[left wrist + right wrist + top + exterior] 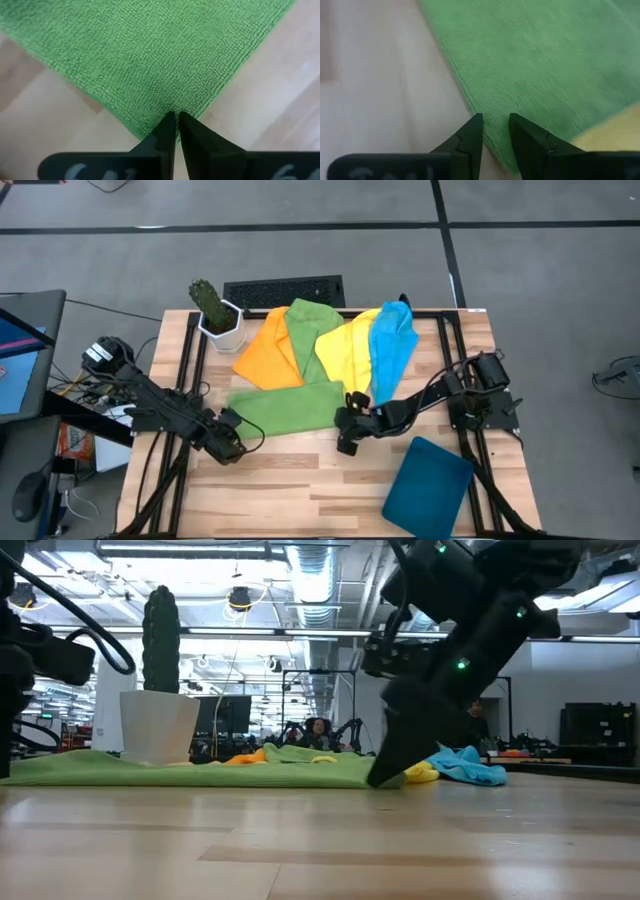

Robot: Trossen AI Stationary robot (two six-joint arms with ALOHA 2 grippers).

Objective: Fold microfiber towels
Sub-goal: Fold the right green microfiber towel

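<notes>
The left gripper sits at the near left corner of the flat green towel, its two dark fingers pinched together on the cloth's hemmed corner, as the left wrist view shows. The right gripper is at the same towel's near right corner, its fingers parted a little with the green edge lying between them; whether they press the cloth cannot be told. In the high view the left gripper lies at about 9 o'clock from the table's middle and the right gripper just right of centre. The green towel lies spread on the wooden table between them. Behind it, toward 12 o'clock, the other cloths overlap in a row: an orange towel, a second green towel, a yellow towel and a bright blue towel. A cactus in a white pot stands at 11 o'clock, with a black keyboard beside it at the far edge. A dark teal tray rests at 4 o'clock.
</notes>
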